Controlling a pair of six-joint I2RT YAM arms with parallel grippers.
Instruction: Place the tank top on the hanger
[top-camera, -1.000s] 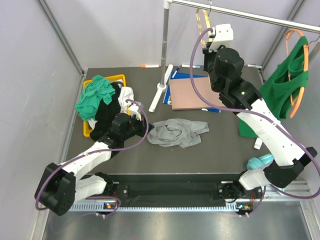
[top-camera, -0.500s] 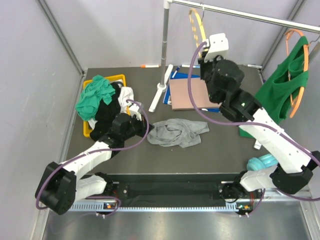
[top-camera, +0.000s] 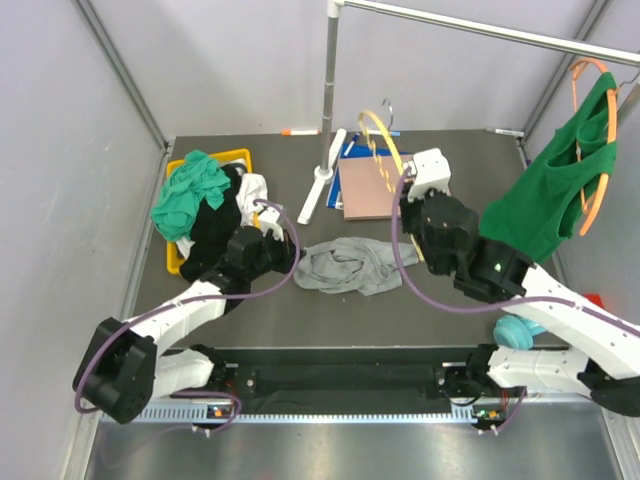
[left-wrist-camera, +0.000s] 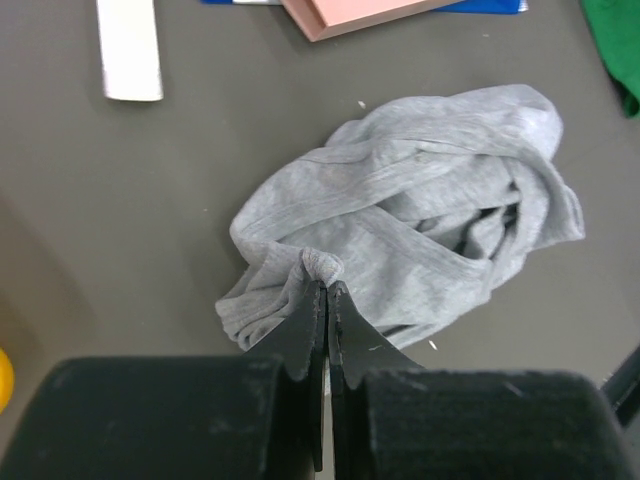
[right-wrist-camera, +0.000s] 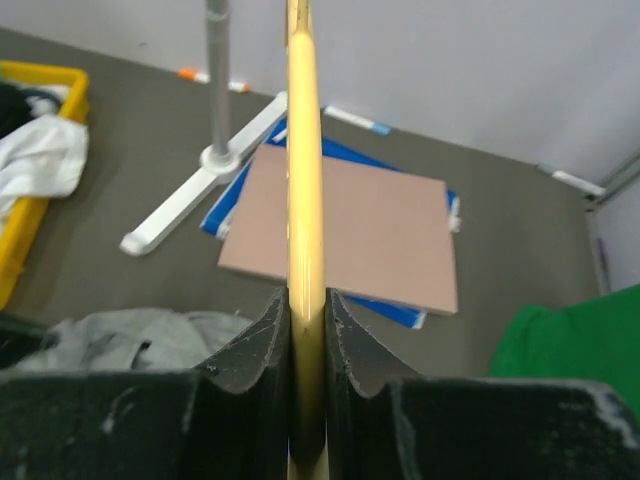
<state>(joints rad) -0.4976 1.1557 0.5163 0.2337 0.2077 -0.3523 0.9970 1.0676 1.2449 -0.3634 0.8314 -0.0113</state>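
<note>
Both my tools are clenched: the left on the tank top, the right on the hanger.

My left tool (left-wrist-camera: 327, 288) pinches a small fold at the near edge of the grey tank top (left-wrist-camera: 420, 230), which lies crumpled on the bench (left-wrist-camera: 130, 220) just ahead of the tips. My right tool (right-wrist-camera: 306, 300) grips the yellow hanger (right-wrist-camera: 303, 150) edge-on, and it stands up between the jaws. I judge the pinch is thin, so the soft fabric may slip out on lifting, or rise as one bunch with no opening for the hanger. The hanger could also turn in the grip. Ahead of the right tool lies a pink board (right-wrist-camera: 350, 240), to its left the white stand (right-wrist-camera: 190, 205), and farther left a yellow bin (right-wrist-camera: 45, 75). The pole of the stand might catch the hanger if I swing that way.
</note>
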